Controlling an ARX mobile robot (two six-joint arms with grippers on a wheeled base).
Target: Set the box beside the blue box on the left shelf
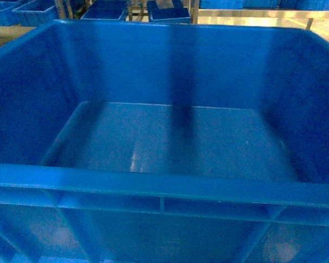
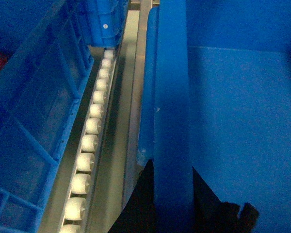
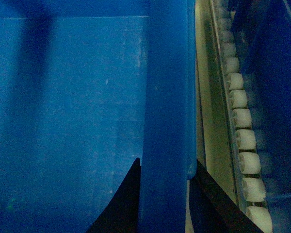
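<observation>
The box (image 1: pixel 170 137), a large blue crate, fills the head view with its near rim (image 1: pixel 153 186) across the bottom; neither gripper shows there. In the left wrist view my left gripper (image 2: pixel 170 167) is shut on the box's left rim (image 2: pixel 170 97), one dark finger on each side. In the right wrist view my right gripper (image 3: pixel 166 162) is likewise shut on the right rim (image 3: pixel 167 87). A row of white rollers (image 2: pixel 89 141) of the left shelf runs just left of the box, and a ribbed blue box (image 2: pixel 29 121) stands beyond it. Whether the held box rests on anything is hidden.
Another blue crate (image 2: pixel 104 22) sits at the far end of the left rollers. To the right of the box are a metal rail (image 3: pixel 208 97), more white rollers (image 3: pixel 245 141) and a blue crate wall (image 3: pixel 281 97). Several blue crates (image 1: pixel 104 11) stand on racks behind.
</observation>
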